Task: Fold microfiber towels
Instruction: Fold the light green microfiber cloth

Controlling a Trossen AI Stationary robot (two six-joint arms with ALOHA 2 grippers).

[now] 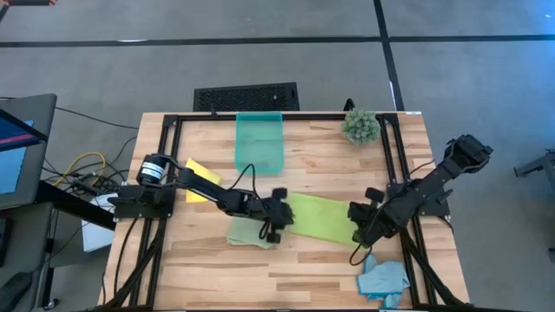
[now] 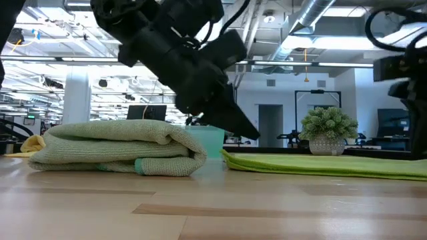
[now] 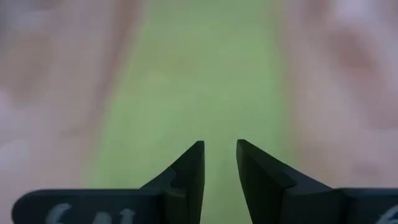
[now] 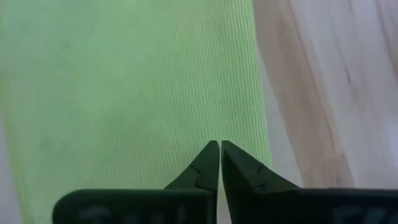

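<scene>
Microfiber towels are being handled on the wooden bench (image 1: 303, 269). The lime green towel (image 1: 319, 217) is lying flat near the bench's middle, between both arms. The left gripper (image 1: 274, 227) is being held over that towel's left end, its fingers (image 3: 189, 171) parted with nothing between them. The right gripper (image 1: 357, 234) is being held at the towel's right edge, its fingers (image 4: 202, 169) nearly together with only a sliver of gap; whether cloth is being pinched cannot be told. The pale green towel (image 1: 247, 232) is lying folded near the left gripper. The yellow towel (image 1: 201, 178) is partly covered by the left arm, and the light blue towel (image 1: 381, 279) is lying crumpled at the near right corner.
</scene>
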